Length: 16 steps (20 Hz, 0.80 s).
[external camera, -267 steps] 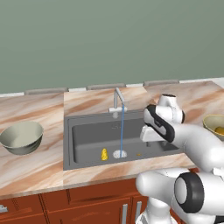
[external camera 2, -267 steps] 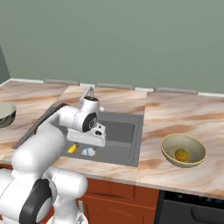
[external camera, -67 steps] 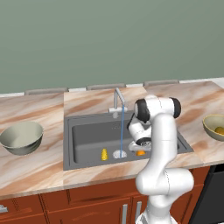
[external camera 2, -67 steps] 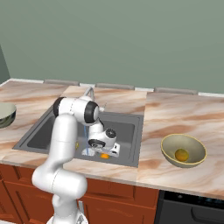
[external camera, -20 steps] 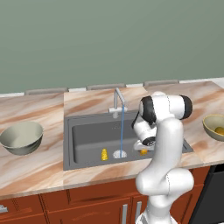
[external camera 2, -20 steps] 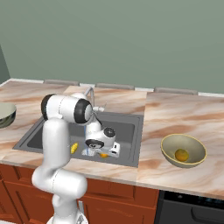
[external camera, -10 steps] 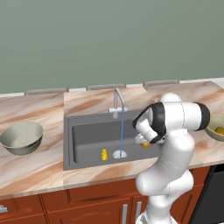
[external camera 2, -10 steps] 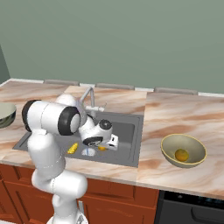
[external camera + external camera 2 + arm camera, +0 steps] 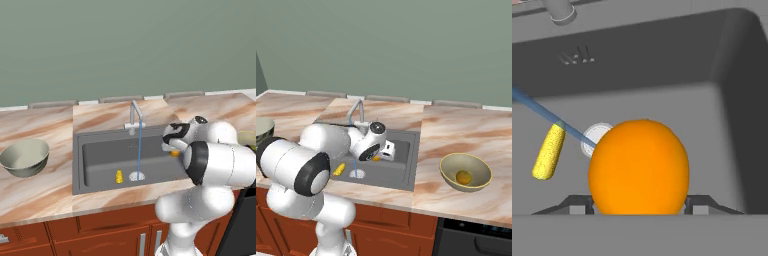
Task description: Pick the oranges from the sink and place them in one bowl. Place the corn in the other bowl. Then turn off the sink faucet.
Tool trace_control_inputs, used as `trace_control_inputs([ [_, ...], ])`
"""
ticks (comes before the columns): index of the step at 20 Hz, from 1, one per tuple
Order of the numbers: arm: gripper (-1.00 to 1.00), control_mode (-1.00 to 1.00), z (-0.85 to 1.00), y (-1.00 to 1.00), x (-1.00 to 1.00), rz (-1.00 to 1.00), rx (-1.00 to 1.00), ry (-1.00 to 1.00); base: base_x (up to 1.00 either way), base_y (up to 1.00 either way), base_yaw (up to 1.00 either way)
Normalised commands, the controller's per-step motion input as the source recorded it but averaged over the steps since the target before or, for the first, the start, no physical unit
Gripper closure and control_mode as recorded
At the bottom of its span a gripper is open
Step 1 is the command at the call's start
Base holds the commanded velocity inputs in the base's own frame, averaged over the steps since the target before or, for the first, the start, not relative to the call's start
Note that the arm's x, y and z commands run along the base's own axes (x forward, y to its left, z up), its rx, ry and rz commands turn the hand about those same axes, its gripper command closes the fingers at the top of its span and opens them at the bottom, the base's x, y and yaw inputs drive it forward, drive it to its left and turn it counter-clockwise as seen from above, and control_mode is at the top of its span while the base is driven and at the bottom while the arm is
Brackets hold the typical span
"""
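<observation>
My gripper (image 9: pixel 639 204) is shut on one orange (image 9: pixel 639 167), which hangs above the sink (image 9: pixel 722 125) floor. From the left base view the gripper (image 9: pixel 173 146) holds that orange (image 9: pixel 174 153) over the right part of the sink (image 9: pixel 100 152), about rim height. A second orange (image 9: pixel 463 176) lies in the olive-khaki bowl (image 9: pixel 478 184) on the right counter. The yellow corn (image 9: pixel 119 176) rests on the basin floor beside the drain (image 9: pixel 136 176). The pale grey-green bowl (image 9: pixel 25 157) stands on the left counter. Water runs from the sink faucet (image 9: pixel 134 112).
The marbled counter (image 9: pixel 456 135) stretches both sides of the sink. My own bulky white arm (image 9: pixel 215 165) stands at the sink's front right and covers part of the olive bowl in the left base view. A dark appliance front (image 9: pixel 476 237) sits below the right counter.
The gripper has risen from the sink floor with the orange in it. The arm's elbow has swung out toward the cameras. Corn and bowls have stayed put.
</observation>
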Motion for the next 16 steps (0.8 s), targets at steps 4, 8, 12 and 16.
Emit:
trace_control_inputs([
  [4,1.00,-1.00,0.98,-0.22,-0.25,0.00,0.02,0.07,0.00,0.00,0.00],
  [8,1.00,-1.00,0.96,-0.11,-0.32,0.00,0.00,0.06,0.00,0.00,0.00],
  [12,1.00,-1.00,0.84,-0.05,-0.37,0.00,0.00,0.06,0.00,0.00,0.00],
  [16,1.00,-1.00,0.53,0.00,-0.36,0.00,-0.01,0.06,0.00,0.00,0.00],
])
